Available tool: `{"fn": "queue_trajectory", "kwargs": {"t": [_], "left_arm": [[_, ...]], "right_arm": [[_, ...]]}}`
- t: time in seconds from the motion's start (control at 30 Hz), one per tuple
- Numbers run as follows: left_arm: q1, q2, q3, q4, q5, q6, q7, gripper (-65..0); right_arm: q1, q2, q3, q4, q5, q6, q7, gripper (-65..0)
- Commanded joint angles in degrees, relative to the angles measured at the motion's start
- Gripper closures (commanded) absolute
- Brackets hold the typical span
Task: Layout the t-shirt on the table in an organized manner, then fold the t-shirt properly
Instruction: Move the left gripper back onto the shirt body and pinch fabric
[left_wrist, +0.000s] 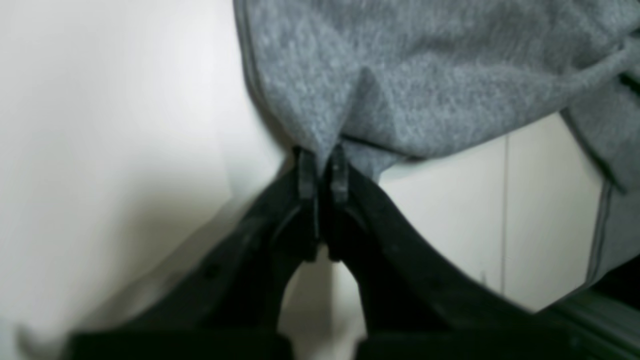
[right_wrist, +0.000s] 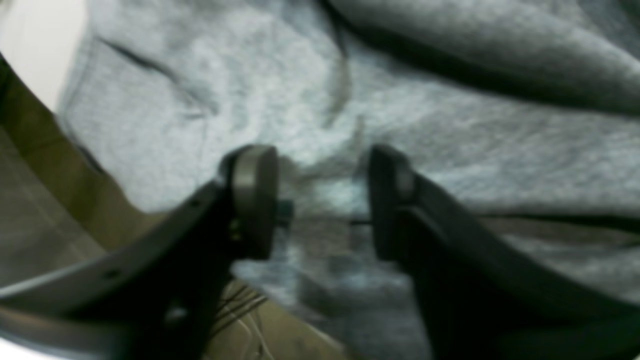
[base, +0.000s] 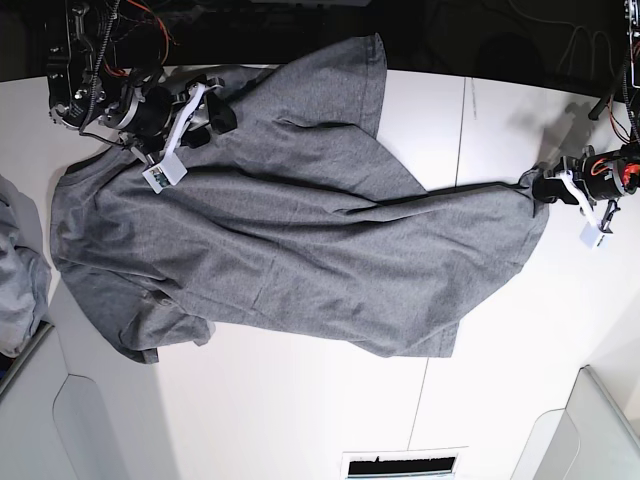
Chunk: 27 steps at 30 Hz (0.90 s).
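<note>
The heather-grey t-shirt (base: 280, 230) lies spread and creased across the white table (base: 300, 410), stretched toward the right. My left gripper (base: 537, 187) is at the shirt's far right corner. In the left wrist view the left gripper (left_wrist: 322, 157) is shut on a pinched peak of the t-shirt (left_wrist: 410, 75), above the table (left_wrist: 100, 125). My right gripper (base: 220, 118) is over the shirt's upper left part. Up close, the right gripper (right_wrist: 322, 200) has its jaws apart, with loose t-shirt fabric (right_wrist: 320, 100) lying below the fingers (right_wrist: 255, 195).
A paler grey cloth bundle (base: 15, 270) lies at the left edge. Light grey bins stand at the front left (base: 40, 410) and front right (base: 595, 430). A dark seam (base: 460, 130) crosses the table. The table's back edge runs close behind both arms.
</note>
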Motion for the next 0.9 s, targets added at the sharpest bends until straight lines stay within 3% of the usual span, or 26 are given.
{"fn": "queue_trajectory", "kwargs": {"t": [0.0, 0.23, 0.4, 0.73, 0.87], "left_arm": [[-1.3, -2.6, -0.4, 0.5, 0.2, -0.1, -0.5, 0.0], [-4.8, -9.0, -0.4, 4.0, -4.3, -0.1, 2.7, 0.0], [-4.9, -11.0, -0.4, 11.8, -7.3, -0.1, 6.8, 0.0], [-4.5, -10.9, -0.4, 15.8, -7.2, -0.1, 8.4, -0.7], [-4.4, -10.9, -0.4, 15.8, -7.2, -0.1, 10.1, -22.1]], "right_arm": [[-0.2, 0.9, 0.1, 0.7, -1.0, 0.0, -0.3, -24.4], [0.0, 8.4, 0.1, 0.7, -1.4, -0.7, 1.9, -23.6], [0.2, 13.3, 0.2, 0.7, -1.4, -0.7, 4.9, -23.6], [3.0, 14.7, 0.3, 0.7, 0.3, -0.9, 5.5, -23.6], [4.9, 14.7, 0.3, 1.0, 3.8, -0.9, 5.5, -23.6]]}}
